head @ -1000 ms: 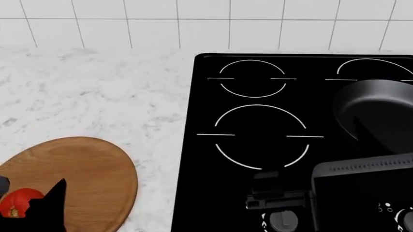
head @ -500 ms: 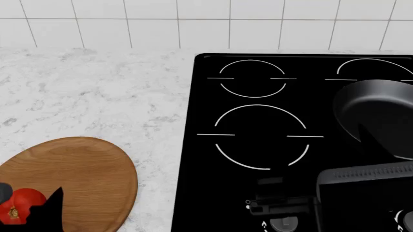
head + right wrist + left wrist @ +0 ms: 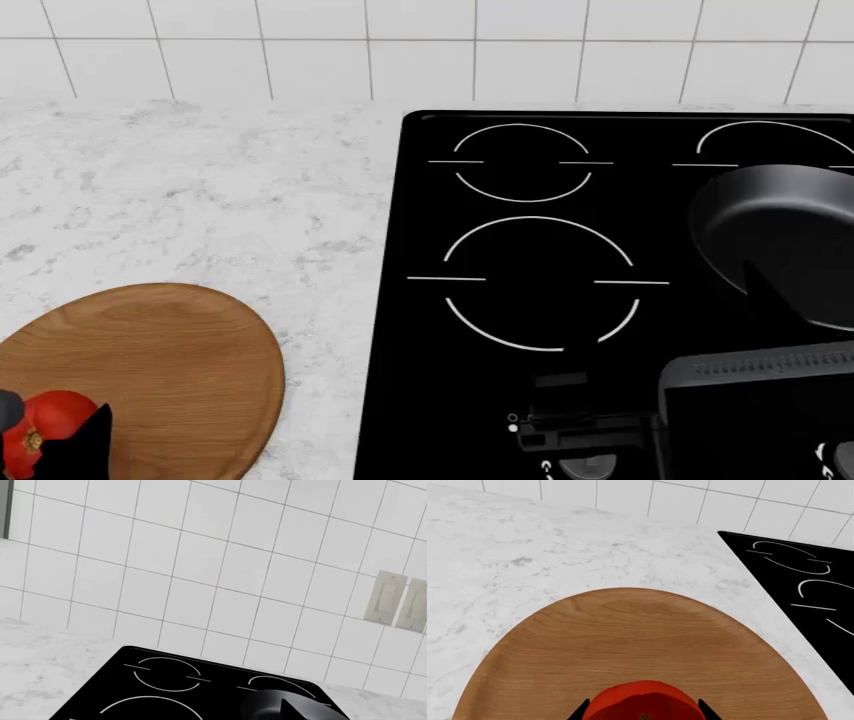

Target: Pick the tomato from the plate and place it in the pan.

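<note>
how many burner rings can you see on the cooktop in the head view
3: a small ring at the back, a larger one in front of it, and one at the back right, partly covered by the pan. More may be hidden.

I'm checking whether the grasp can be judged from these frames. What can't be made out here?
- Left gripper: left wrist view's edge cuts it; only two dark tips flank the tomato, contact unclear.
- Tomato: head view's corner crops it on the plate.
- Pan: handle indistinct against the black cooktop and right arm.
- Right gripper: fingers hard to make out.
</note>
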`<state>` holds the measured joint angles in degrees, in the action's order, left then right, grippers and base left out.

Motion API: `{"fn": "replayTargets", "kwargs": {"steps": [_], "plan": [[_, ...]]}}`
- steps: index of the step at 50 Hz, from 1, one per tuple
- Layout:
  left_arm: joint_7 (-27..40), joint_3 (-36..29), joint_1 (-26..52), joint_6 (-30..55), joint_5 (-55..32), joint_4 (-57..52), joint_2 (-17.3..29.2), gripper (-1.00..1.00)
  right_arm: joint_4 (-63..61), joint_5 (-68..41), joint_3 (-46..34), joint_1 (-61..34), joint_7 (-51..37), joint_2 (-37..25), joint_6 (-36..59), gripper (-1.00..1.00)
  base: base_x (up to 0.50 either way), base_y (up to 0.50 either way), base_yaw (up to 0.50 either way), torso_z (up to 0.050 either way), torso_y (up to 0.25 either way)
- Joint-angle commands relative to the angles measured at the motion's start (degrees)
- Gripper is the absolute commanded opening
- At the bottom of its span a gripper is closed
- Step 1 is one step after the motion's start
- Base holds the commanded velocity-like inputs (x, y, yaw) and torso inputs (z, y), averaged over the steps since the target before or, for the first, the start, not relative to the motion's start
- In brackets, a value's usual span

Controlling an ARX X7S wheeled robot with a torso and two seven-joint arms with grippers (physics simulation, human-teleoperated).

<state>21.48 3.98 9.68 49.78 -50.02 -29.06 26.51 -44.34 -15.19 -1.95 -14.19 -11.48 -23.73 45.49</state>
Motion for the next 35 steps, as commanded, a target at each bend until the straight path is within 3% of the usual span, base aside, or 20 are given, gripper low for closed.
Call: {"fn": "replayTargets", "kwargs": {"steps": [1, 5, 8, 12, 16, 26, 35], "plan": [[1.2, 0.6, -0.2, -0.2, -1.2, 0.4, -0.2, -1.0, -0.1, -0.2, -0.1, 0.0, -0.3, 0.0, 0.2, 1.0, 0.0, 0.0, 0.0, 0.0, 0.0], [6.5, 3.9, 3.8, 4.4, -7.9, -7.0, 1.2, -1.0, -0.2, -1.0, 0.4, -0.4, -0.1, 0.3, 0.2, 1.0, 0.0, 0.0, 0.0, 0.0, 0.0], [16.2, 7.4, 14.1, 11.0, -20.6, -13.8, 4.1, -1.0, -0.1, -1.2, 0.3, -1.4, -0.2, 0.4, 0.8, 1.0, 0.0, 0.0, 0.0, 0.0, 0.0], [20.5, 7.0, 21.7, 13.6, -25.7, -14.0, 5.7, -1.0, 1.5, -0.6, -0.7, -2.4, 0.0, 0.7, -0.9, 1.0, 0.0, 0.0, 0.0, 0.0, 0.0], [17.9, 4.5, 25.4, 13.6, -23.2, -11.3, 6.1, -1.0, 2.7, -0.5, -1.2, -5.4, 0.0, 0.9, -0.8, 1.0, 0.0, 0.0, 0.0, 0.0, 0.0], [7.2, -1.7, 24.6, 5.3, -8.9, -5.0, 4.7, -1.0, 10.8, 0.0, -1.1, -7.0, 0.4, 3.2, -8.0, 1.0, 0.0, -0.12, 0.0, 0.0, 0.0], [9.2, -0.2, 24.9, 7.4, -12.2, -6.8, 5.9, -1.0, 6.9, -1.0, 1.5, -7.6, -0.8, 2.2, -5.2, 1.0, 0.0, -0.5, 0.0, 0.0, 0.0]]}}
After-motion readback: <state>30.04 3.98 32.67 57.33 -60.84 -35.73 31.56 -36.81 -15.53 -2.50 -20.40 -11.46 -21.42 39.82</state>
